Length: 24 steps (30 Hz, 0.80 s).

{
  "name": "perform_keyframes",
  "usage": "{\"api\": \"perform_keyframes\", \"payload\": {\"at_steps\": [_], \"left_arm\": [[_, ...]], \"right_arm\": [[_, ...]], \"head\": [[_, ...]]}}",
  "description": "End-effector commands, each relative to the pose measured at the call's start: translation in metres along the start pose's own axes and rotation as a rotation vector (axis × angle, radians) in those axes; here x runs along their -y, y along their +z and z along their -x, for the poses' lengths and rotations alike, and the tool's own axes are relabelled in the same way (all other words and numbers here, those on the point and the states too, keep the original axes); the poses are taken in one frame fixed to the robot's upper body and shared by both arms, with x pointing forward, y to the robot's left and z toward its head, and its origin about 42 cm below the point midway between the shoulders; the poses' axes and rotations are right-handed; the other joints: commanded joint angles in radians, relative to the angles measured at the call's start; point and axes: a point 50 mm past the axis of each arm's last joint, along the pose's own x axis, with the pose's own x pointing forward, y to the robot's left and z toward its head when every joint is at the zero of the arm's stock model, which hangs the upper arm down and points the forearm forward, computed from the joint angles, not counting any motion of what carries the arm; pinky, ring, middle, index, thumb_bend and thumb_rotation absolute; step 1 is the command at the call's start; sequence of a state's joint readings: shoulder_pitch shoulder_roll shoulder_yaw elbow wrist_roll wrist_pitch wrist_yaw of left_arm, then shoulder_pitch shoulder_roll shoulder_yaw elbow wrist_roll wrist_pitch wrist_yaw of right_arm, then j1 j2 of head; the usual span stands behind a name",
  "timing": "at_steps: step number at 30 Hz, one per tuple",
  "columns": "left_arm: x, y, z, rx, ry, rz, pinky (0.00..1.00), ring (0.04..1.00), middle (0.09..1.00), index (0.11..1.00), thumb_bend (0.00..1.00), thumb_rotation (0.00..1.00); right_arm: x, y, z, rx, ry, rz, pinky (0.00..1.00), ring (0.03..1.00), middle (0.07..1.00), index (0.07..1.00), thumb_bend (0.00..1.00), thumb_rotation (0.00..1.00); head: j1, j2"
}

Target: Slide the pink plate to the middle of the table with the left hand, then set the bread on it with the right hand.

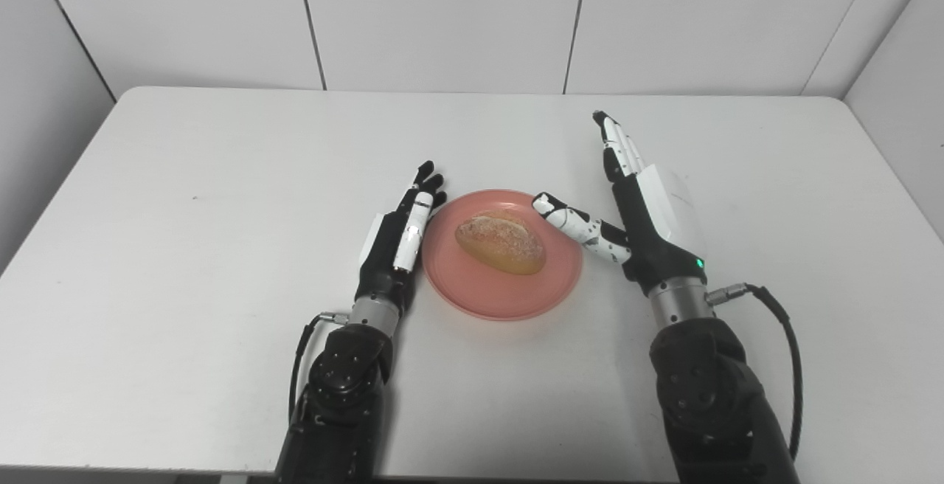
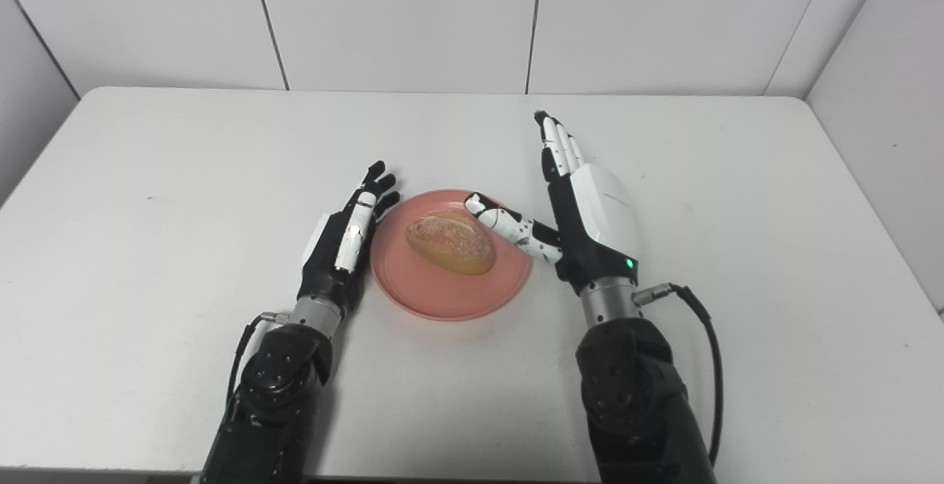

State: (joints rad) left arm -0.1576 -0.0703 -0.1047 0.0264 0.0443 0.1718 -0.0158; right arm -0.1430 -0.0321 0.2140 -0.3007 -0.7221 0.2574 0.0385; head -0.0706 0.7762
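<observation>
1. Near the middle of the white table [image 1: 184, 263] lay the pink plate [image 1: 479, 296], flat on the surface and a little toward the robot's side.
2. On the plate rested the bread [image 1: 501, 242], a golden oval roll lying across the dish's centre with its long axis slanting from upper left to lower right.
3. The left hand [image 1: 398, 237] stood on its edge just beside the plate's left rim, fingers straight and held together, pointing away from the robot; it held nothing, and whether it actually touched the rim could not be told.
4. The right hand [image 2: 582, 211] stood to the right of the plate, spread wide and empty, its fingers stretched up and away toward the far side of the table.
5. Its thumb [image 2: 509, 227] reached leftward over the plate's right rim, the tip close to the roll's right end; contact with the roll could not be made out.
6. A green light glowed near the right wrist, and a black cable [image 1: 789, 366] looped out from that wrist along the forearm.
7. Behind the table rose plain white wall panels [image 1: 442, 19].
</observation>
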Motion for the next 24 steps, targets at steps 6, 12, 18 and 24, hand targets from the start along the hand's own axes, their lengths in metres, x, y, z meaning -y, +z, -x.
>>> {"api": "perform_keyframes", "payload": {"at_steps": [6,12,18,24], "left_arm": [[-0.001,0.007,0.020,0.049,0.035,-0.027,0.98,0.992,1.000,1.000,0.38,1.00],[-0.004,0.007,0.034,0.052,0.029,-0.025,1.00,1.000,1.000,1.000,0.38,1.00],[-0.009,0.006,0.041,0.046,0.033,-0.031,1.00,1.000,1.000,1.000,0.39,1.00],[-0.009,0.006,0.049,0.034,0.026,-0.042,1.00,1.000,1.000,1.000,0.39,1.00]], "right_arm": [[-0.007,0.000,0.009,0.092,-0.098,-0.176,0.94,0.996,1.000,1.000,0.69,1.00],[-0.023,-0.010,0.025,0.043,-0.102,-0.300,0.95,0.996,1.000,1.000,0.63,1.00],[-0.033,-0.010,0.036,-0.031,-0.071,-0.400,0.95,0.995,1.000,1.000,0.60,1.00],[-0.042,-0.013,0.038,-0.063,-0.022,-0.594,0.98,0.998,1.000,1.000,0.34,1.00]], "head": [[-0.015,0.000],[-0.017,-0.001],[-0.030,0.000],[-0.029,-0.001]]}}
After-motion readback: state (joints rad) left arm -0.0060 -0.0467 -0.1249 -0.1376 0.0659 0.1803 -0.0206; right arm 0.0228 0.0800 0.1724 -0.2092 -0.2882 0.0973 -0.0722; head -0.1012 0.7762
